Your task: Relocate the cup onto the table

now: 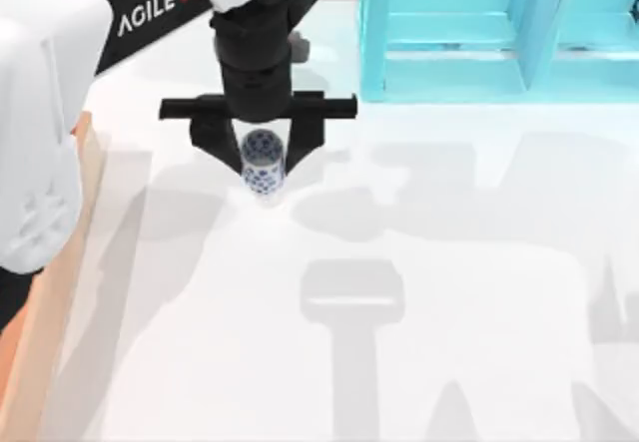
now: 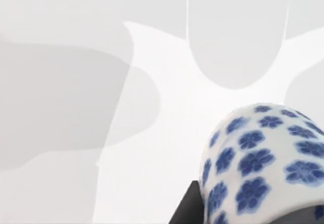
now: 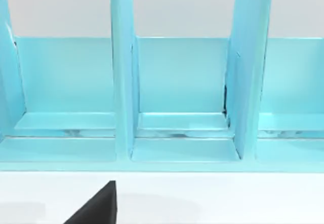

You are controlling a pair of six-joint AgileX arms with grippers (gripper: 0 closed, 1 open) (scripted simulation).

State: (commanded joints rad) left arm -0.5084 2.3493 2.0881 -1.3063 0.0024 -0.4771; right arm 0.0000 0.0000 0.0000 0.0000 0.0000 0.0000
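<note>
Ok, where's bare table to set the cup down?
The left end effector holds the cup over the table. Bare surface spreads from the wooden tray at left to the right edge. Crowded only toward the turquoise shelf.

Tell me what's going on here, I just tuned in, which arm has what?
The left gripper is at the back left of the white table, its two black fingers on either side of the small blue-and-white cup. The left wrist view shows the cup close up over bare table, but whether it rests on the surface or hangs just above it can't be told. An orange-brown tray runs along the table's left edge. The right wrist camera faces the turquoise shelf unit, at the table's back right.
</note>
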